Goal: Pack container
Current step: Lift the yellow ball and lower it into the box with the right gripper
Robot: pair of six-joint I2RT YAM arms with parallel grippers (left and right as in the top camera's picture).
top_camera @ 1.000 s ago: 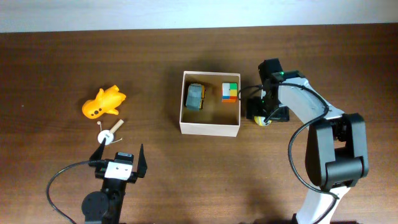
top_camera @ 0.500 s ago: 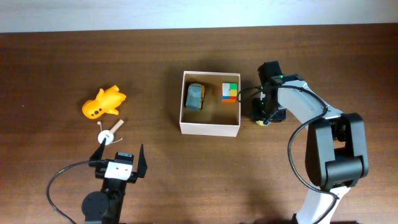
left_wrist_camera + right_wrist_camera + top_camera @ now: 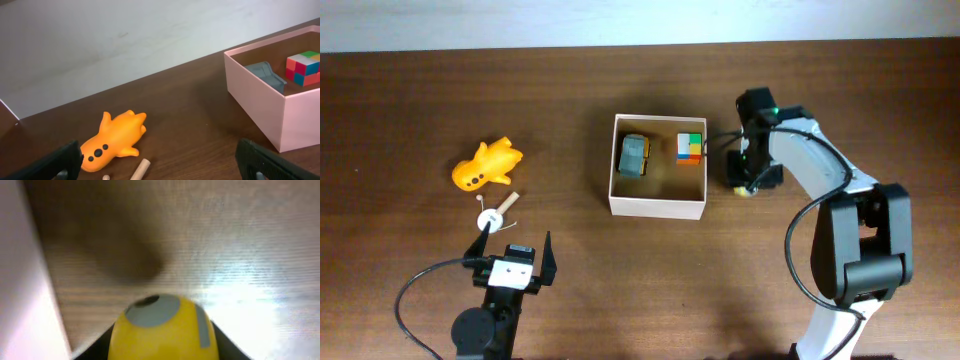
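The container (image 3: 657, 208) is a square box with white walls and a tan inside, at the table's middle. Its pinkish wall (image 3: 260, 107) shows in the left wrist view and fills the left edge (image 3: 20, 280) of the right wrist view. My right gripper (image 3: 745, 180) is just off the box's right wall, shut on a small yellow toy (image 3: 165, 332) with a grey patch; its black fingers press both sides. In the overhead view only a sliver of the yellow toy (image 3: 745, 191) shows under the gripper. My left gripper (image 3: 512, 245) stands wide open and holds nothing at the front left.
Inside the box lie a grey toy car (image 3: 634, 155) and a multicoloured cube (image 3: 690, 148). An orange animal toy (image 3: 486, 165) and a white rattle drum with a wooden handle (image 3: 500, 212) lie on the table left of the box, just ahead of the left gripper (image 3: 160, 165).
The right gripper's jaws have closed in round the yellow toy, and its wrist has shifted slightly. The left arm has not moved.
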